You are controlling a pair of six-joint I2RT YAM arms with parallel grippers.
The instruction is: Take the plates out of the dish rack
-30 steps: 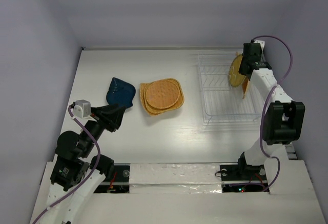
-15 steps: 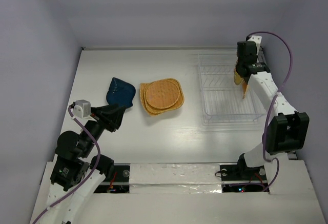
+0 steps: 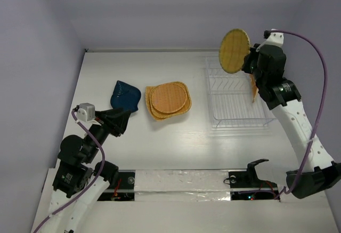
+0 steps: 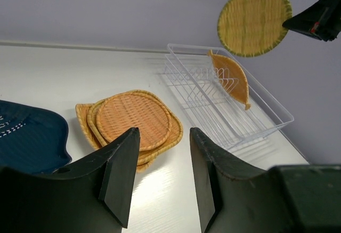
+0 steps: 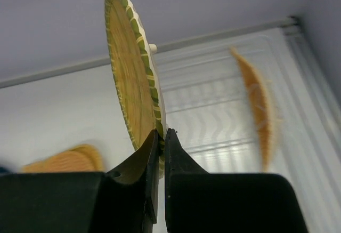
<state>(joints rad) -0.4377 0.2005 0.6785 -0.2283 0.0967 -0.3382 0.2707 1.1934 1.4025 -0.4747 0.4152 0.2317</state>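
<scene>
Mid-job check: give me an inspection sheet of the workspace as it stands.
Surface: white table, glossy.
Job's things: rack at right holds one leaf plate, on edge; yellow-green plate in the air above the rack; orange stack and blue plate flat on the table, left of the rack.
Clutter: nothing seen.
Tools: right tool shut on the yellow-green plate's rim; left tool open, empty, near the blue plate.
Cables: purple cables along both arms, clear of the plates.
Surroundings: plain walls on three sides.

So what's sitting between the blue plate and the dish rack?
A stack of orange plates lies between the blue plate and the dish rack; the top view shows it.
</scene>
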